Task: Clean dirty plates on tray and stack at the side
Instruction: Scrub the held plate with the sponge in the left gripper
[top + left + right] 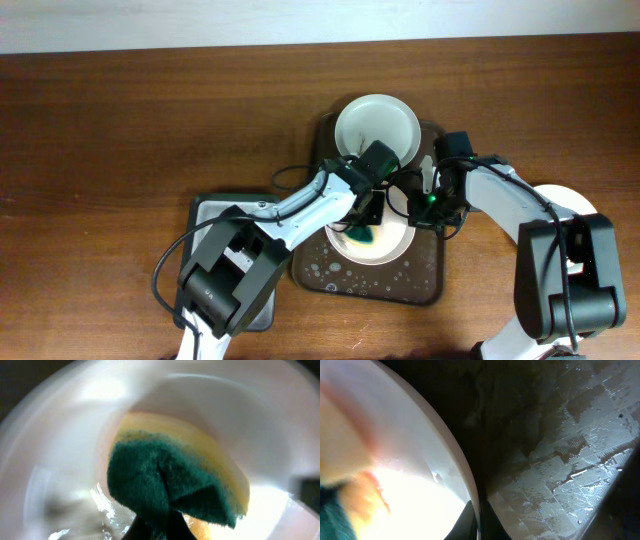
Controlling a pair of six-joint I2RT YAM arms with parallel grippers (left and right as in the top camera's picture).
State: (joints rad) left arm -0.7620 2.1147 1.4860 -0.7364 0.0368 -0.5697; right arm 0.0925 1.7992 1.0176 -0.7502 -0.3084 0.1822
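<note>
Sponge (360, 236) in green and yellow sat pinched in the left gripper (363, 226), which had closed on it and pressed it against the inner face of the near plate (395, 247). That plate lay at the front half of the tray (425, 285), directly under the gripper, with the sponge covering its left-centre part. In the left wrist view the sponge (170, 485) filled the middle, its green pad creased where the left gripper (156, 530) held it from below, and the near plate (65, 460) curved behind it as a white blur.

The right gripper (420, 207) stood at the right edge of the same plate. Its wrist view showed the right gripper (479, 522) closed narrowly, with the plate's thin rim running between its two fingers. The near plate (410, 460) took up the left of that view. The tray (560, 460) showed wet and patterned to the right.

The far plate (385, 120) rested on the back half of the tray, just beyond both grippers and touched by neither. The third plate (572, 197) lay on the desk (120, 120) off the tray's right side, partly hidden by the right arm. A grey metal tray (205, 215) sat on the desk to the left, under the left arm. White droplets dotted the front of the brown tray.
</note>
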